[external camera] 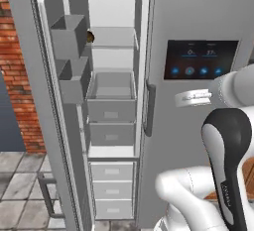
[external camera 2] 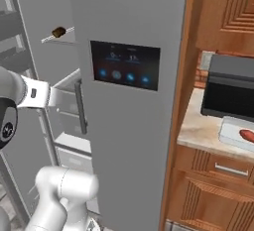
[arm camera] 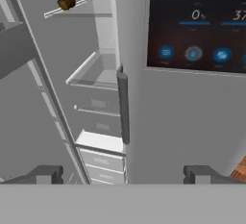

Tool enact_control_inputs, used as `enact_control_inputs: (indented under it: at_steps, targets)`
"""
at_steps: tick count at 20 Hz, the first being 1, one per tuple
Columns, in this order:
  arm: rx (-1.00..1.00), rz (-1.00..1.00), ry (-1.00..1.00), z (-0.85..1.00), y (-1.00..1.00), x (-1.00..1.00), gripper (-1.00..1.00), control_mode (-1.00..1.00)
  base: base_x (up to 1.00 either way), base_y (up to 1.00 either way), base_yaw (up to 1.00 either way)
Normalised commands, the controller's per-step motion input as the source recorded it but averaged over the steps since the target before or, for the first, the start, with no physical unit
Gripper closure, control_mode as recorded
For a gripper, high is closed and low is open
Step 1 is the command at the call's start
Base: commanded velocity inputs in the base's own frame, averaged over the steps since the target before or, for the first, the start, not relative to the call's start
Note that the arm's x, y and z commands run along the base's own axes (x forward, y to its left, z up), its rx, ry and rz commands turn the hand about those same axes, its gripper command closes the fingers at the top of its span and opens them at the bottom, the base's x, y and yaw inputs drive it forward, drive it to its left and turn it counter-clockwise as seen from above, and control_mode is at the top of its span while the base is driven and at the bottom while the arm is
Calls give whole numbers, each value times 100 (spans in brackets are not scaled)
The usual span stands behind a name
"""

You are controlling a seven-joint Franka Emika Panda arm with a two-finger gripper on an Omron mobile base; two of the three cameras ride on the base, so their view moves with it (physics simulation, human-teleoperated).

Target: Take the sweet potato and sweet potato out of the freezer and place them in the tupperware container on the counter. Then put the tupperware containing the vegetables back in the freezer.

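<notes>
Beige counter beside the open freezer holds the tupperware container; pincer released.

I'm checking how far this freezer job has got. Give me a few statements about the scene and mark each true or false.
1. The freezer door stands open. True.
2. A dark sweet potato lies on an upper freezer shelf. True.
3. The gripper is shut on a sweet potato. False: its jaws stand wide apart and hold nothing.
4. The tupperware container on the counter is empty. False: an orange-red sweet potato lies in it.
5. The touch panel is on the open freezer door. False: it is on the closed door beside it.
</notes>
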Motion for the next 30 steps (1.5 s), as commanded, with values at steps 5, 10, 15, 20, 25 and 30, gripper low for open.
enact_control_inputs:
  at_steps: [5,10,15,20,25,30]
  targets:
    - [0,0,0,0,0,0,-100,100,16,56,0]
    - [0,0,0,0,0,0,-100,100,33,15,0]
    - [0,0,0,0,0,0,-100,100,38,8,0]
    - [0,0,0,0,0,0,-100,100,29,30,0]
    - [0,0,0,0,0,0,-100,100,17,36,0]
    - [0,0,0,0,0,0,-100,100,29,15,0]
